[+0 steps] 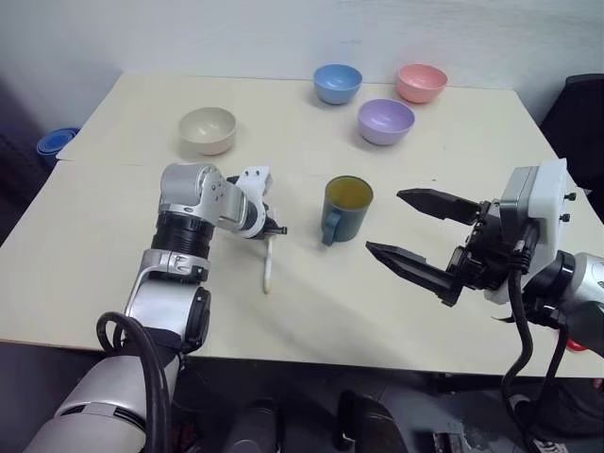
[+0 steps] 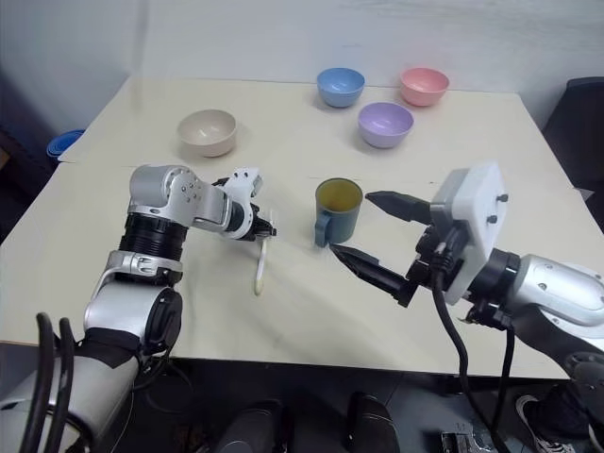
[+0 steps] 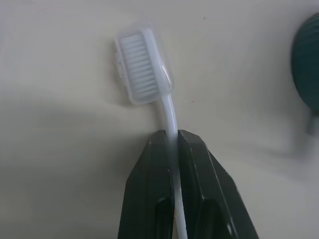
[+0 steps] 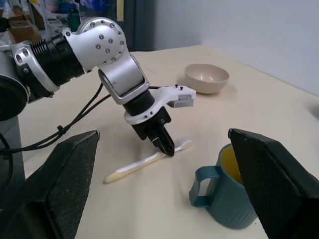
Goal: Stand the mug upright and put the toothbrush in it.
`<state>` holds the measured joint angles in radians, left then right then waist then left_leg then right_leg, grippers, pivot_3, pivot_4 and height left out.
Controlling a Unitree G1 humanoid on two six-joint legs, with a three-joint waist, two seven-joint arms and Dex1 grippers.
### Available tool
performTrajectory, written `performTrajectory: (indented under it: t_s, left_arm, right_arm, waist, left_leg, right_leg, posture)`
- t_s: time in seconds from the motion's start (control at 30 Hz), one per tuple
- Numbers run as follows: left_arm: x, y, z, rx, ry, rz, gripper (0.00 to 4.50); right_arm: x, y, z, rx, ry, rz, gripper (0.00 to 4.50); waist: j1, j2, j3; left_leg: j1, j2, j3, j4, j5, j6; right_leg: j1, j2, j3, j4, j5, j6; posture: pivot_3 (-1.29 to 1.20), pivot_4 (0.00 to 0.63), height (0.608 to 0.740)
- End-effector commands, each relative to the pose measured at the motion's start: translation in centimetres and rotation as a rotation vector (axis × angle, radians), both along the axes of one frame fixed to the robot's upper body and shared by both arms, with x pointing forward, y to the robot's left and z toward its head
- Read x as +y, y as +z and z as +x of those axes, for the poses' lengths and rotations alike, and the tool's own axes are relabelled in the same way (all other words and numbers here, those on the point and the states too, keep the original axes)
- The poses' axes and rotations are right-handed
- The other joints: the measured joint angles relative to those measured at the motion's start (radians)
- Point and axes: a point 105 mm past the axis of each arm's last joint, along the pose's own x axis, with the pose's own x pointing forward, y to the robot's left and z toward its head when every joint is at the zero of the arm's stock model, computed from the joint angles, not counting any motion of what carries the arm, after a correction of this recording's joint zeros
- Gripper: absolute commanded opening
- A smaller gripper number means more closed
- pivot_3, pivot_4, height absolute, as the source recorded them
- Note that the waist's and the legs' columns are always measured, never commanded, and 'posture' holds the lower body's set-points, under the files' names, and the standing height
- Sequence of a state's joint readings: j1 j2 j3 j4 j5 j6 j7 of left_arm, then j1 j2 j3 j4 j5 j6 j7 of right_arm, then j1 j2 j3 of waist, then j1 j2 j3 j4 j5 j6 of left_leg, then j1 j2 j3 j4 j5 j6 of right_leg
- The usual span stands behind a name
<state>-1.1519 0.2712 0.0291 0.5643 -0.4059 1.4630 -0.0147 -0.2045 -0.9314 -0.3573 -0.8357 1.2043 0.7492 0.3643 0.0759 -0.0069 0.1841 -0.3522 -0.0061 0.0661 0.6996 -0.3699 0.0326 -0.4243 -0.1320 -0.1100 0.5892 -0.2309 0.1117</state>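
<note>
Cream table (image 1: 444, 311) is bearing the upright slate-blue mug (image 1: 345, 209); at its nine o'clock, the left gripper (image 4: 166, 144) is pinching the slim white toothbrush (image 1: 268, 266) lying flat, while the right gripper (image 1: 420, 231) is gaping empty.

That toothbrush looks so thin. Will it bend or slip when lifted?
Probably stiff enough: the toothbrush lies straight. The left tool pinches its thin neck near the head, so the long handle may droop or swivel. Its smooth, narrow shaft could slip.
</note>
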Motion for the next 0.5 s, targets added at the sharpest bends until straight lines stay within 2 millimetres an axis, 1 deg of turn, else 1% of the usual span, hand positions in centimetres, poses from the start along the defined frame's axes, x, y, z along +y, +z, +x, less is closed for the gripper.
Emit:
performTrajectory:
  t_s: [0.03, 0.07, 0.13, 0.17, 0.23, 0.27, 0.3, 0.33, 0.43, 0.5]
  left_arm:
    - [3.0, -1.3, 1.1, -0.094, 0.054, 0.131, 0.01]
    - [3.7, -0.9, 1.5, -0.151, 0.049, 0.150, 0.01]
    - [5.0, 0.8, 2.6, -0.295, 0.055, 0.142, 0.01]
    - [5.3, 1.5, 2.9, -0.343, 0.056, 0.125, 0.00]
    - [5.6, 3.5, 3.5, -0.478, 0.029, 0.086, 0.00]
    - [5.5, 4.7, 3.7, -0.555, -0.005, 0.066, 0.00]
    - [5.2, 6.4, 3.8, -0.655, -0.054, 0.031, 0.00]
    - [4.9, 7.5, 3.7, -0.719, -0.089, 0.009, 0.00]
    - [2.9, 13.3, 3.0, -0.965, -0.207, -0.199, 0.00]
    - [1.9, 16.2, 2.6, -1.110, -0.262, -0.281, 0.00]
  right_arm:
    - [-0.7, 0.4, -0.5, -0.039, -0.018, -0.023, 4.32]
    - [-1.0, 0.1, -0.4, -0.029, -0.028, -0.033, 4.32]
    - [-1.8, -0.5, -0.5, -0.002, -0.046, -0.043, 4.32]
    - [-2.1, -0.6, -0.5, 0.007, -0.056, -0.043, 4.41]
    - [-2.7, -0.9, -0.6, 0.030, -0.069, -0.035, 4.41]
    - [-2.9, -1.0, -0.7, 0.041, -0.074, -0.033, 4.41]
    - [-3.2, -1.1, -0.8, 0.049, -0.081, -0.036, 4.41]
    - [-3.3, -1.2, -0.9, 0.053, -0.085, -0.039, 4.41]
    - [-4.3, -0.8, -0.6, 0.042, -0.141, -0.026, 4.41]
    - [-4.9, -0.9, -0.1, 0.028, -0.188, -0.036, 4.41]
  waist:
    - [-0.002, 0.000, 0.000]
    - [-0.006, 0.000, -0.001]
    - [-0.011, 0.001, -0.001]
    - [-0.020, 0.000, 0.000]
    - [-0.027, 0.000, 0.000]
    - [-0.029, 0.000, 0.000]
    - [-0.028, 0.000, 0.000]
    - [-0.026, -0.001, 0.000]
    - [-0.019, -0.002, 0.001]
    - [-0.014, -0.004, 0.002]
  left_leg:
    - [0.000, 0.000, 0.000, 0.000, 0.000, 0.000]
    - [0.000, 0.000, 0.000, 0.000, 0.000, 0.000]
    - [0.000, 0.001, 0.000, 0.000, 0.000, -0.001]
    - [0.001, 0.001, 0.001, -0.001, 0.000, -0.001]
    - [-0.001, 0.003, 0.002, -0.002, 0.000, -0.002]
    - [-0.002, 0.003, 0.002, -0.002, 0.000, -0.002]
    - [-0.002, 0.003, 0.002, -0.002, 0.000, -0.002]
    - [-0.003, 0.003, 0.002, -0.002, 0.000, -0.002]
    - [-0.007, 0.002, 0.001, -0.001, 0.000, -0.001]
    - [-0.009, 0.002, -0.001, 0.000, 0.000, 0.000]
  right_leg:
    - [0.000, 0.000, 0.000, 0.000, 0.000, 0.000]
    - [0.000, 0.000, 0.000, 0.000, 0.000, 0.000]
    - [0.000, 0.000, 0.000, 0.000, 0.000, 0.000]
    - [-0.001, 0.001, 0.000, 0.000, 0.000, -0.001]
    - [-0.003, 0.001, 0.000, 0.000, 0.000, -0.001]
    - [-0.004, 0.002, 0.000, 0.000, 0.000, -0.002]
    - [-0.005, 0.002, -0.001, 0.000, 0.000, -0.002]
    - [-0.006, 0.002, -0.002, 0.000, 0.000, -0.002]
    - [-0.007, 0.001, -0.004, -0.003, 0.000, -0.002]
    - [-0.007, 0.000, -0.005, -0.005, 0.001, -0.001]
  posture:
    - [0.00, 0.150, 0.740]
    - [0.00, 0.150, 0.740]
    - [0.00, 0.150, 0.740]
    - [0.00, 0.150, 0.740]
    - [0.00, 0.150, 0.740]
    - [0.00, 0.150, 0.740]
    - [0.00, 0.150, 0.740]
    - [0.00, 0.150, 0.740]
    - [0.00, 0.150, 0.740]
    - [0.00, 0.150, 0.740]
